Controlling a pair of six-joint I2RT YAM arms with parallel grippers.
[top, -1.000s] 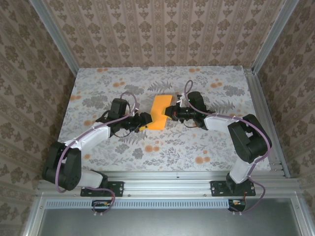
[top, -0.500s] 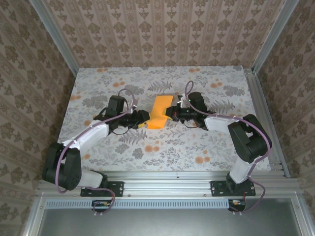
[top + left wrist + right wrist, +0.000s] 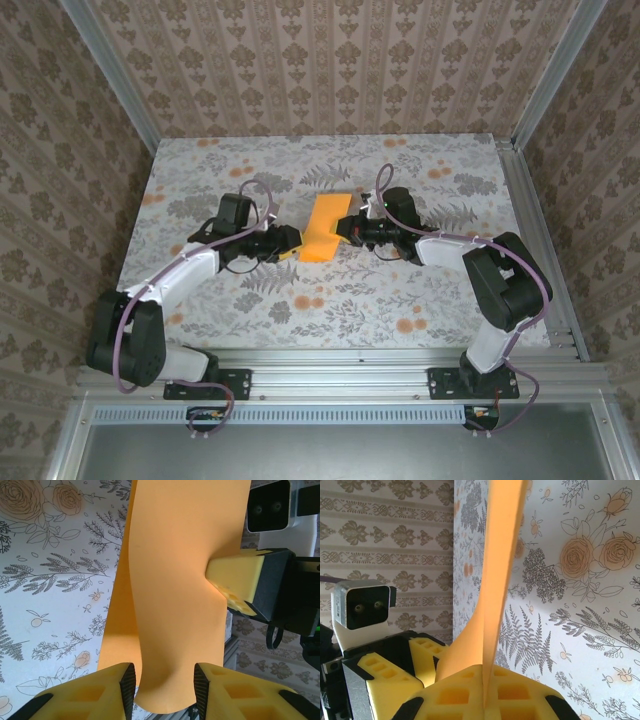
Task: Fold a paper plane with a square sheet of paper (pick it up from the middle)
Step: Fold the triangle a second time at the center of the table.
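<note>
Right gripper (image 3: 487, 674) pinches the square sheet of paper (image 3: 175, 580); left gripper (image 3: 164, 680) straddles its edge, fingers spread

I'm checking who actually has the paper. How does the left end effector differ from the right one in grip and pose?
The right end effector is shut on the orange paper, pinching it edge-on. The left end effector is open, with the paper's end sitting between its spread fingers. The left reaches in from the paper's left side, the right from the opposite side. Both have yellow fingers and meet at the same paper.
</note>
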